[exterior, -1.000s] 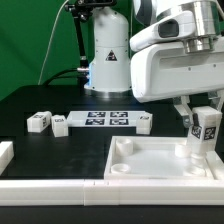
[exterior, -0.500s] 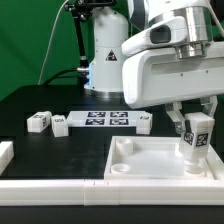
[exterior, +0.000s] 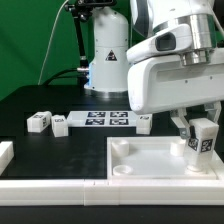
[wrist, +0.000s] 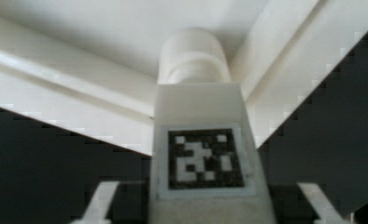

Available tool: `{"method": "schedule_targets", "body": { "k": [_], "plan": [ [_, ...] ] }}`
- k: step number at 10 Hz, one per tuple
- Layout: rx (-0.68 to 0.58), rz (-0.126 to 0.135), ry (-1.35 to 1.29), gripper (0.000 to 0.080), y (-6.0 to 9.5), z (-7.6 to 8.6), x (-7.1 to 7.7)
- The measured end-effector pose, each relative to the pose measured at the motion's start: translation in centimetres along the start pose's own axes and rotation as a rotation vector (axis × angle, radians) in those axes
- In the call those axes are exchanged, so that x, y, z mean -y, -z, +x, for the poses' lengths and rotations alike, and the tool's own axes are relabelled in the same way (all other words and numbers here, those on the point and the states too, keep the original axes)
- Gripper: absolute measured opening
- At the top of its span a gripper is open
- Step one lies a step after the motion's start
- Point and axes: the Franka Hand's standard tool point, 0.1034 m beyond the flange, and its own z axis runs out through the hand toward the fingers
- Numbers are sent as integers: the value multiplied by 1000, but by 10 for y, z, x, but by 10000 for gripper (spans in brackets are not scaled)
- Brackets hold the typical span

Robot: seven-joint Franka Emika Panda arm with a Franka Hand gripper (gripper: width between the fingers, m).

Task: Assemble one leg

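My gripper (exterior: 203, 127) is shut on the leg (exterior: 203, 139), a small white block with a black-and-white tag. It holds the leg upright over the near right corner of the large white panel (exterior: 150, 160), with the leg's lower end at or just above the panel. In the wrist view the leg (wrist: 202, 130) fills the middle, its tag faces the camera, and its rounded end points into the corner inside the panel's raised rim (wrist: 74, 70). The fingers (wrist: 106, 203) show on both sides of it. Whether the leg touches the corner socket is hidden.
Three more small white tagged blocks (exterior: 38, 121) (exterior: 60, 124) (exterior: 143, 122) lie on the black table beside the marker board (exterior: 102, 120). A white rail (exterior: 50, 189) runs along the front edge. The robot's base (exterior: 106, 60) stands at the back.
The gripper with the leg has come lower toward the panel's right corner, after swinging a little to the exterior view's left and back.
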Motion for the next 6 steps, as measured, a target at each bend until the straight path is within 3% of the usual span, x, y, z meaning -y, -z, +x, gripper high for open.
{"method": "schedule_targets", "body": {
  "k": [6],
  "plan": [
    [-21, -7, 0, 290, -4, 0, -1]
  ]
}}
